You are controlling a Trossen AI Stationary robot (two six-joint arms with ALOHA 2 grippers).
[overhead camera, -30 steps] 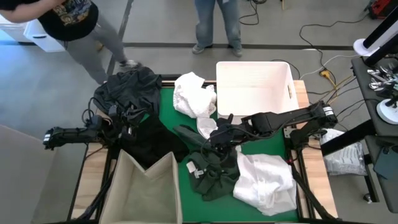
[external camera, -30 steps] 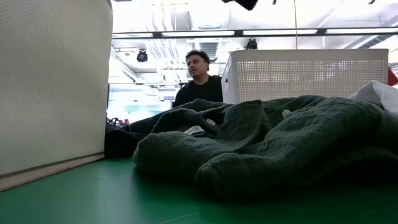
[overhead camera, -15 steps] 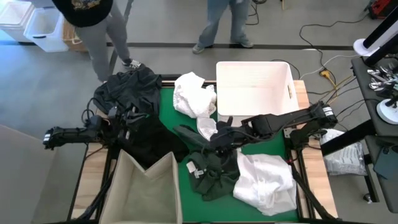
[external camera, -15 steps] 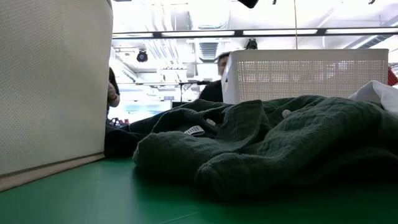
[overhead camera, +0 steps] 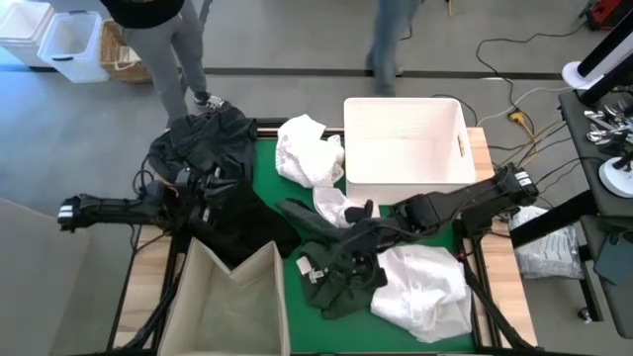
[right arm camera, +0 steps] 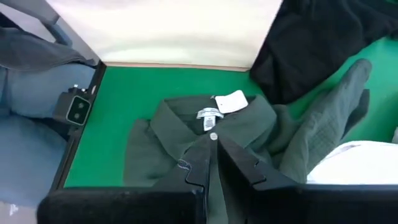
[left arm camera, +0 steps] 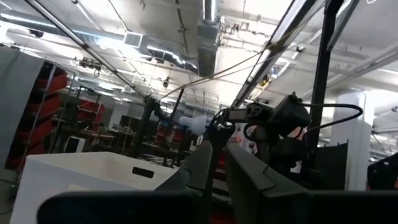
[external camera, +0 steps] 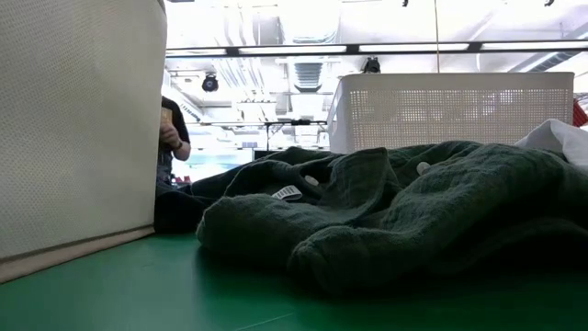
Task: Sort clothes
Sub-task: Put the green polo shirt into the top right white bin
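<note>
Right gripper [right arm camera: 214, 163] closed, empty, above dark green shirt [right arm camera: 186, 149]; collar label [right arm camera: 231, 101] visible in wrist, high and low views.

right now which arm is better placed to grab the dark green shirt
Right. Its end effector hangs shut right over the green shirt, by the collar. The left end effector sits over the black clothes at the table's left edge.
</note>
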